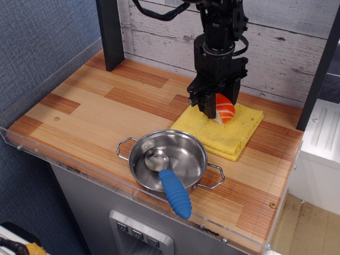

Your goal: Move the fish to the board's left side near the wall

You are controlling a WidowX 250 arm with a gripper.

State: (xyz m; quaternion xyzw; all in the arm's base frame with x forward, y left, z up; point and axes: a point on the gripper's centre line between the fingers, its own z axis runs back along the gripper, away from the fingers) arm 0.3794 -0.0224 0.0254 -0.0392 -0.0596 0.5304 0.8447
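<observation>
A whitewashed plank wall point(159, 32) rises at the back — weathered, grey in the grain — with a dark post point(110, 32) standing before it. Blue textured fabric point(37, 48) covers the left side, and pale wood flooring point(308, 228) shows lower right.

Fish point(225, 108): orange top, thin white stripes, white base. End effector point(214, 102): black all over. Cloth point(223, 130) under it: plain yellow. Bench point(95, 109): wood plank strips, light tan mixed with reddish-brown, fine grain lines, clear see-through rim. Pot point(169, 161) near edge: shiny silver steel, silver wire handles. Spoon point(169, 186) in pot: silver bowl, bright blue ribbed handle. Far wall point(159, 32): whitewashed grey-white boards, dark knots and cracks. Left wall point(42, 37): blue-grey textured fabric. Post point(110, 33) at far left: black.
</observation>
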